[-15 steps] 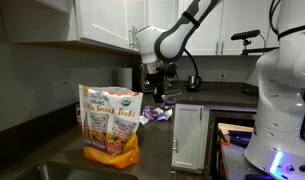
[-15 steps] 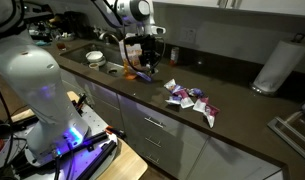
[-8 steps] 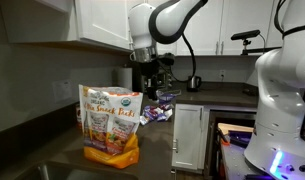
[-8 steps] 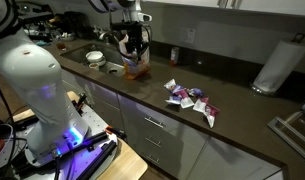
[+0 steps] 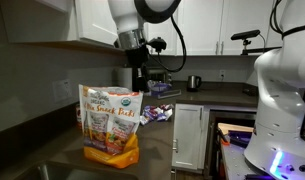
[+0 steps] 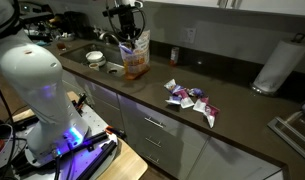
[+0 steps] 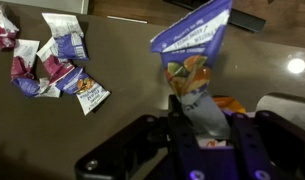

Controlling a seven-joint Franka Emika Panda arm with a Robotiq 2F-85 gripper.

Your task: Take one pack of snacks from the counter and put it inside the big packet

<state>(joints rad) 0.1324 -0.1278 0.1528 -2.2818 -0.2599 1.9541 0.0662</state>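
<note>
The big packet (image 5: 112, 124), orange and cream with fruit pictures, stands upright on the dark counter (image 5: 160, 131); it also shows in an exterior view (image 6: 136, 57). My gripper (image 7: 200, 125) is shut on a purple-white snack pack (image 7: 191, 55), which sticks out beyond the jaws. In both exterior views the gripper (image 5: 140, 78) (image 6: 127, 30) hangs just above the big packet's top. An orange bit of the big packet (image 7: 230, 103) shows beside the held pack. Several more purple-white packs (image 7: 52, 55) (image 6: 190, 98) lie in a pile on the counter (image 6: 237, 112).
A sink (image 6: 107, 68) and a white bowl (image 6: 94, 57) lie past the big packet. A paper towel roll (image 6: 274, 65) stands at the counter's far end. A kettle (image 5: 193, 82) stands at the back. White cabinets (image 5: 102, 20) hang overhead. A white robot base (image 5: 282, 100) stands close by.
My arm has swung away from the pile of packs and risen, carrying the snack pack over to the big packet's top.
</note>
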